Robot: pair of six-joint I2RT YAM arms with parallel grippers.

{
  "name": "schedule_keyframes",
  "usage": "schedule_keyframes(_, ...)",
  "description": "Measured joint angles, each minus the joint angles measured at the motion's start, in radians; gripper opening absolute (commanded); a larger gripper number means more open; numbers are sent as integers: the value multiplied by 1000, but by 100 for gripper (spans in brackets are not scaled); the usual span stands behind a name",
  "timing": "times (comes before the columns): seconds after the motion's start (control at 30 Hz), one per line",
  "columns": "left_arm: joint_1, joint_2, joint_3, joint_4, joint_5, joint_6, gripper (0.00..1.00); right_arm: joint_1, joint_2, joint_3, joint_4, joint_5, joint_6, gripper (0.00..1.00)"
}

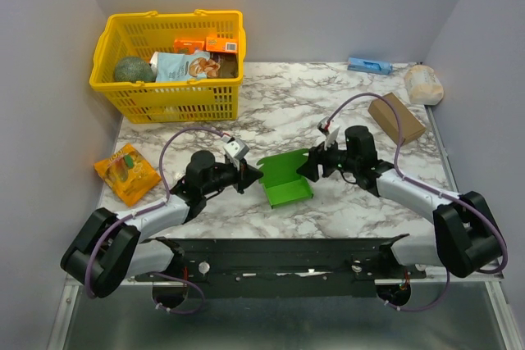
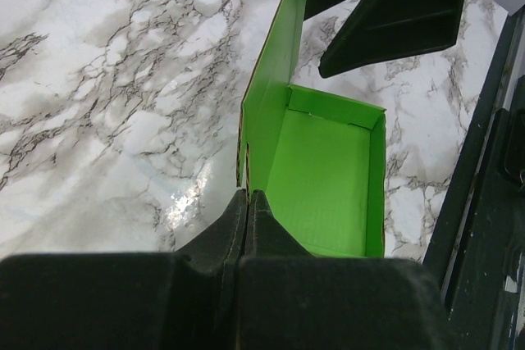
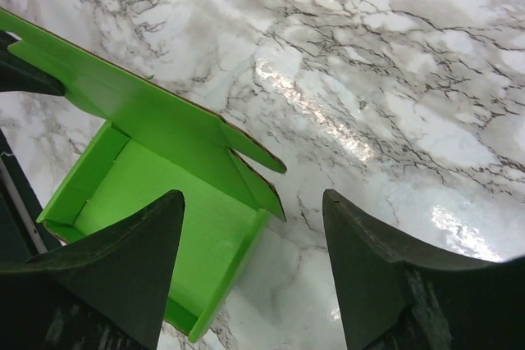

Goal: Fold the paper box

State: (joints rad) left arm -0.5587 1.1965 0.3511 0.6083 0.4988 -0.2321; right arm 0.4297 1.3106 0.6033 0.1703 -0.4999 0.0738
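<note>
The paper box (image 1: 285, 179) is bright green card, lying open at the table's centre with low walls up and one tall back wall with small flaps. My left gripper (image 1: 254, 174) is shut on the near end of that tall wall, as the left wrist view shows (image 2: 248, 194), with the box's floor (image 2: 328, 170) just beyond. My right gripper (image 1: 308, 165) is open at the box's right end. In the right wrist view (image 3: 250, 194) its left finger is over the box floor (image 3: 156, 178) and its right finger over bare marble. The right gripper also shows in the left wrist view (image 2: 394, 6).
A yellow basket (image 1: 168, 59) with groceries stands at the back left. An orange packet (image 1: 125, 171) lies at the left. A brown cardboard box (image 1: 396, 117), a blue item (image 1: 369, 65) and a white bag (image 1: 423, 84) sit at the back right. A black rail (image 1: 279, 256) runs along the near edge.
</note>
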Motion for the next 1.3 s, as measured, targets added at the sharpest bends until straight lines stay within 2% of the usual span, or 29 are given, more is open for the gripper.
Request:
schedule_keyframes(0.07, 0, 0, 0, 3, 4, 0, 0, 0, 5, 1, 2, -25, -6, 65)
schedule_keyframes(0.1, 0, 0, 0, 4, 6, 0, 0, 0, 8, 2, 2, -39, -8, 57)
schedule_keyframes(0.2, 0, 0, 0, 4, 8, 0, 0, 0, 11, 6, 3, -71, -9, 43)
schedule_keyframes(0.4, 3, 0, 0, 5, 6, 0, 0, -16, 10, 6, 1, -74, -5, 25)
schedule_keyframes(0.5, 3, 0, 0, 4, 5, 0, 0, -16, 8, 5, 1, -74, -1, 18)
schedule_keyframes(0.77, 3, 16, 0, 8, -3, 0, 0, 15, 3, 1, 0, -23, 1, 10)
schedule_keyframes(0.9, 3, 34, 5, -8, -44, 3, 0, 66, 4, 1, -3, 69, -6, 1)
schedule_keyframes(1.07, -17, 34, 31, -84, -190, 26, 0, 199, 3, -16, 27, 291, 10, 0)
schedule_keyframes(1.3, -125, 45, 87, -170, -492, 39, 0, 390, 7, -34, 80, 666, 79, 0)
